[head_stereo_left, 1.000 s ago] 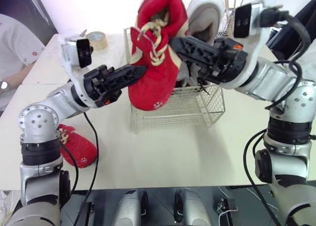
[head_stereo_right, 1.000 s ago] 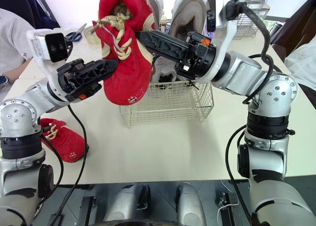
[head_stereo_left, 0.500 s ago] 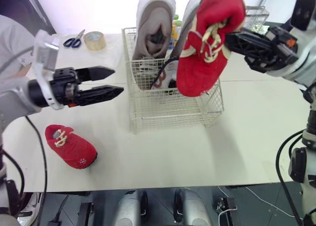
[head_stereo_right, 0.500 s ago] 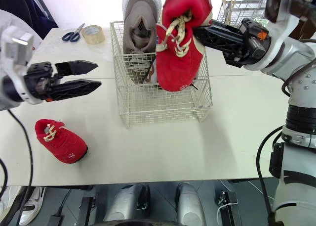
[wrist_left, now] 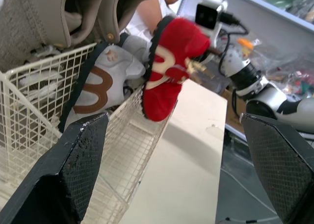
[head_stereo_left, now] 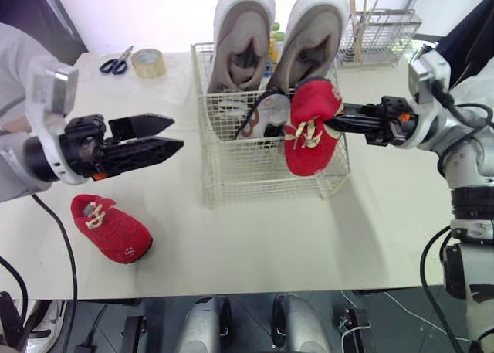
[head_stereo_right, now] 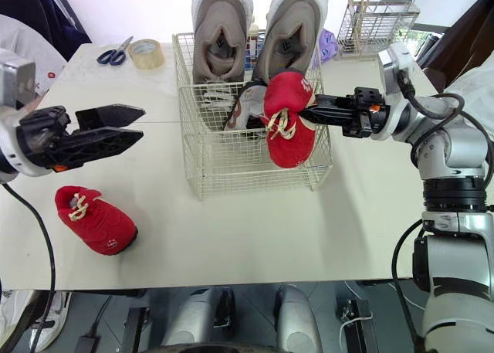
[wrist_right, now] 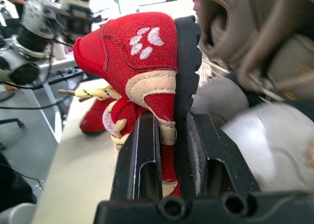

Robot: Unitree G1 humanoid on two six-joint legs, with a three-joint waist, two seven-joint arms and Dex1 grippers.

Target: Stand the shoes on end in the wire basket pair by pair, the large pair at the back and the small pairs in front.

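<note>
**Holding arrangement.** The right gripper (head_stereo_left: pixel 333 121) has its jaws closed on the middle of the red shoe (head_stereo_left: pixel 309 137). This grip hangs the shoe toe down and heel up, the attitude needed to stand it on end. The shoe sits at the near right corner of the wire basket (head_stereo_left: pixel 231 175). This is the front zone reserved for small pairs, just in front of the large grey pair (head_stereo_left: pixel 243 36) standing upright at the far side. A small white-grey shoe (head_stereo_left: pixel 262 117) is just to its left. You cannot tell whether the toe is inside the near wall.

**Left arm.** The left gripper (head_stereo_left: pixel 176 133) hovers with jaws open, well left of the basket. It is above the second red shoe (head_stereo_left: pixel 110 228), which lies on the bench (head_stereo_left: pixel 309 237). It is probably staged for that pickup.

**Appearance.** The held shoe is small, with a red fabric upper, cream laces and trim, and a black treaded sole. A white paw print marks the heel.
</note>
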